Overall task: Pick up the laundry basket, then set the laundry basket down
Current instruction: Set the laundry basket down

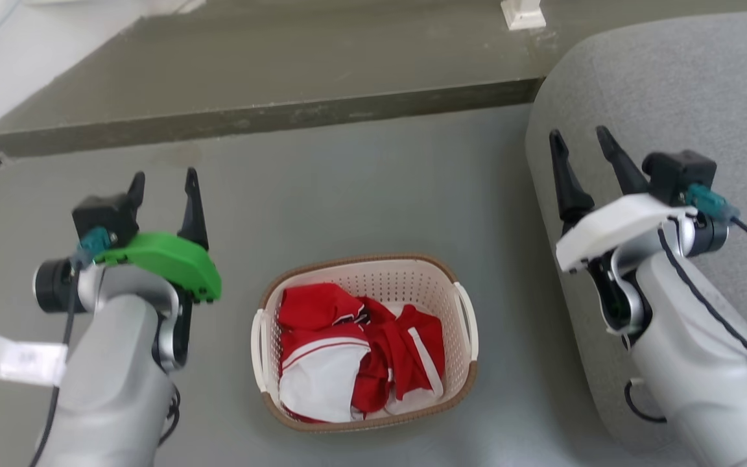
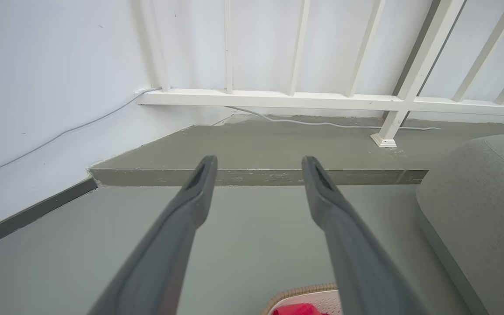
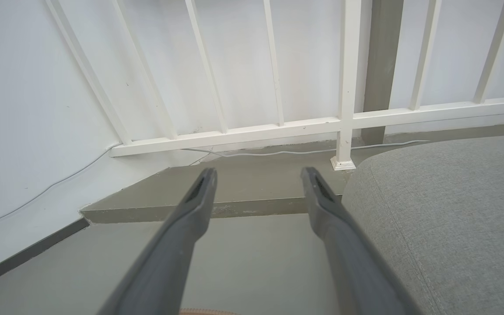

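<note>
The laundry basket (image 1: 446, 293) stands on the grey floor in the lower middle of the head view, cream-white with a brown rim and white side handles. Red and white clothes (image 1: 354, 350) lie inside it. My left gripper (image 1: 164, 187) hovers open to the basket's left, well apart from it. My right gripper (image 1: 582, 144) is open to the basket's right, over the grey cushion. In the left wrist view a corner of the basket rim (image 2: 304, 291) peeks in at the bottom between the open left gripper (image 2: 258, 168) fingers. The right wrist view has the open right gripper (image 3: 257, 178) pointing at the step.
A large grey cushion (image 1: 659, 117) fills the right side. A raised concrete step (image 1: 270, 84) runs across beyond the basket, with a white railing (image 2: 278, 98) and a white cable (image 2: 322, 124) on it. White wall (image 2: 50, 87) stands at the left.
</note>
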### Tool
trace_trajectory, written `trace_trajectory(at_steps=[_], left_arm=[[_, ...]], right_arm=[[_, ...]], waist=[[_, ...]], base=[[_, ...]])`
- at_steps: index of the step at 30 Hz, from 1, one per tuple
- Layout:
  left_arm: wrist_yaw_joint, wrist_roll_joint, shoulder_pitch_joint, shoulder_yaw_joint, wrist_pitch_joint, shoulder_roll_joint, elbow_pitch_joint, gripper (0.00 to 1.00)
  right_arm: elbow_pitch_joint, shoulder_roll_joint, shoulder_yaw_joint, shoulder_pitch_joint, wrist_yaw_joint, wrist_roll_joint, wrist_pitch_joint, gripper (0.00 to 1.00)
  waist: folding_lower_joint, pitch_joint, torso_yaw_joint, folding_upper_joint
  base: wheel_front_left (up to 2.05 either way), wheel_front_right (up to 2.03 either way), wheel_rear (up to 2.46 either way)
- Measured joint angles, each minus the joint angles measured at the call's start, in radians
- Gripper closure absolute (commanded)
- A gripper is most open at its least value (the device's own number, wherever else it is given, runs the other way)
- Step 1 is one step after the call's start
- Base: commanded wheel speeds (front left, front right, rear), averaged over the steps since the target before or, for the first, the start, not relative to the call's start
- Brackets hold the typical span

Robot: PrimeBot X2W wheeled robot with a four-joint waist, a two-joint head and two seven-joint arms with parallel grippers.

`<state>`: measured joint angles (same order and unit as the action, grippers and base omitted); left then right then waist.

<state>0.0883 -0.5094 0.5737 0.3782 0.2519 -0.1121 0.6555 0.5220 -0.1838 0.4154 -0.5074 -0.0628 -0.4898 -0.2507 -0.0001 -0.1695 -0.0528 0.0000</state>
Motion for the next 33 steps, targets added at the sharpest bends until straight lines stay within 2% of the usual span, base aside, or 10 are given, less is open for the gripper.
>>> trace_trajectory(at_steps=[14,33], left_arm=[[0.019,0.101,-0.215,-0.040,0.000,-0.004,-0.185,0.00],[0.030,0.146,-0.466,-0.082,0.000,0.004,-0.314,0.00]], right_arm=[[-0.103,0.003,-0.056,0.206,-0.019,0.072,-0.001,0.00],[-0.181,0.025,-0.114,0.398,-0.036,0.117,-0.001,0.00]], waist=[[0.0000,0.089,0.000,0.0000],[0.0000,0.183,0.003,0.0000]], base=[[0.00,0.00,0.00],[0.00,0.00,0.00]])
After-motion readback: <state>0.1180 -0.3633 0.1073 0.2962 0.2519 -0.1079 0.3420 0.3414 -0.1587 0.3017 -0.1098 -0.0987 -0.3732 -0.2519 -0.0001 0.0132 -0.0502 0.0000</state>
